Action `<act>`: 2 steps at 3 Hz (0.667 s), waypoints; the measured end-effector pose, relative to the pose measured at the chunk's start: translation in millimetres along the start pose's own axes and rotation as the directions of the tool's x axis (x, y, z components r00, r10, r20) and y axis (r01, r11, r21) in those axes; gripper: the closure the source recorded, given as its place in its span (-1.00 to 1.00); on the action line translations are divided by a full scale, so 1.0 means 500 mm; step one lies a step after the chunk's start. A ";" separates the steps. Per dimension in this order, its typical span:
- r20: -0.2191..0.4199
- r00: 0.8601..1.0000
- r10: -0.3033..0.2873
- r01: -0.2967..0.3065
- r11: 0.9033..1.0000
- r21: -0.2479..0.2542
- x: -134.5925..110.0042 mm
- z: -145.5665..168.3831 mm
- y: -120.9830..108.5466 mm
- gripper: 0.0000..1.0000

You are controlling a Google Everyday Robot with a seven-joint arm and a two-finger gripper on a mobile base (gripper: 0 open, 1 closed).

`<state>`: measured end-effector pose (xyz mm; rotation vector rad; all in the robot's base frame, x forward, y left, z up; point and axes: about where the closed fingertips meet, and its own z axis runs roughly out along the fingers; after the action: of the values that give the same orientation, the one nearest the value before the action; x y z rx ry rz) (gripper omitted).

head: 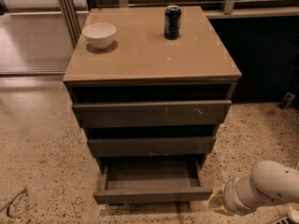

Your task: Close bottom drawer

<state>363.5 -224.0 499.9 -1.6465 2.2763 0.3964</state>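
Note:
The bottom drawer point(152, 195) is the lowest of the cabinet's three grey-brown drawers. It stands pulled out toward me, and its shallow box point(152, 174) looks empty. The middle drawer point(152, 146) and the wide top drawer point(152, 113) with pale scratch marks sit further in. My white arm point(266, 185) comes in from the lower right. Its tan gripper point(216, 200) hangs low by the drawer's right front corner, just apart from it.
A white bowl point(99, 34) and a blue soda can point(172, 22) stand on the cabinet top point(154, 59). A metal-framed glass panel point(65, 8) is at the back left and a dark wall point(266, 55) at the right. The floor point(37, 148) is speckled; a cable point(11, 202) lies at lower left.

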 end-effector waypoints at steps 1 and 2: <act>-0.011 1.000 -0.012 0.012 1.000 0.011 -0.008 -0.025 -0.001 1.00; 0.002 1.000 -0.016 0.016 1.000 0.026 0.003 -0.015 -0.004 1.00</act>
<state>364.5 -228.9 506.0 -1.6497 2.2557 0.3640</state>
